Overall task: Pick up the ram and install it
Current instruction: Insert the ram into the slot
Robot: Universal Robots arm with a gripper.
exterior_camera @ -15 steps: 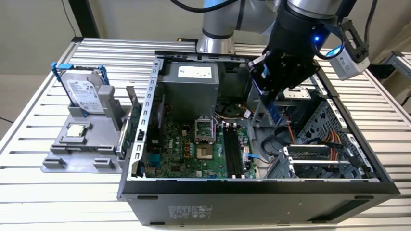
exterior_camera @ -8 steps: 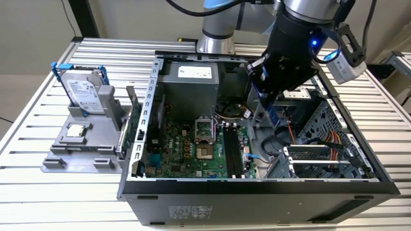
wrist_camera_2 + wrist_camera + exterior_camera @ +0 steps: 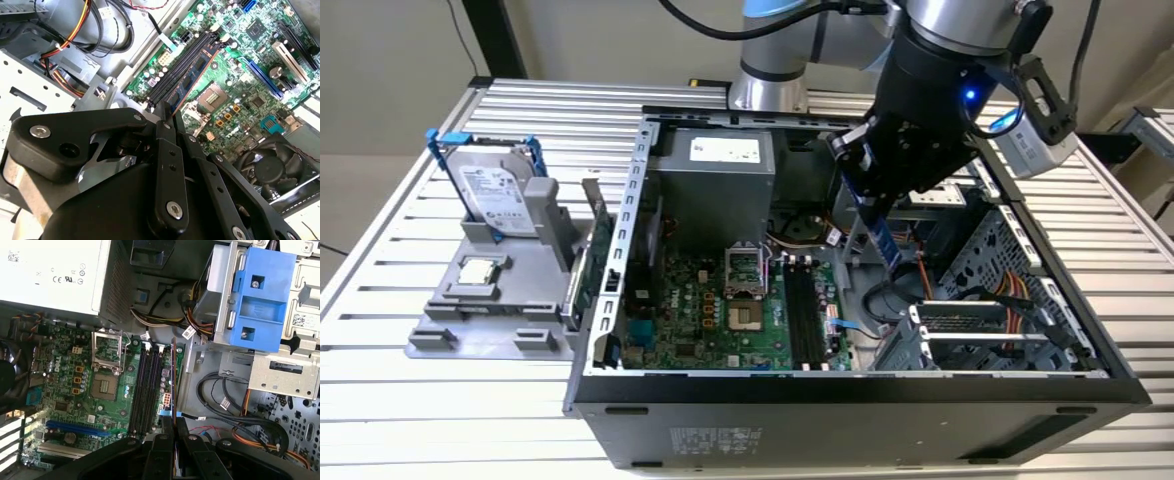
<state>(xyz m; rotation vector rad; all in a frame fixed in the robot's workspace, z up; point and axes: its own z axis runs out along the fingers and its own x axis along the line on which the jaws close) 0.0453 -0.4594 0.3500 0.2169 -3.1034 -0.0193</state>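
Presently we list one ram, a thin blue stick with dark chips, clenched edge-up in the jaws of the gripper to the right of the motherboard's black slots.

Green motherboard, blue ram (black gripper).

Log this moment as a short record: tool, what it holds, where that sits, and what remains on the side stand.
tool: the tool is shut on the ram, over the open computer case
ram: the ram hangs on edge, to the right of the memory slots and not yet seated
motherboard: CPU socket is empty
side stand: hard drive upright; CPU chip lying flat
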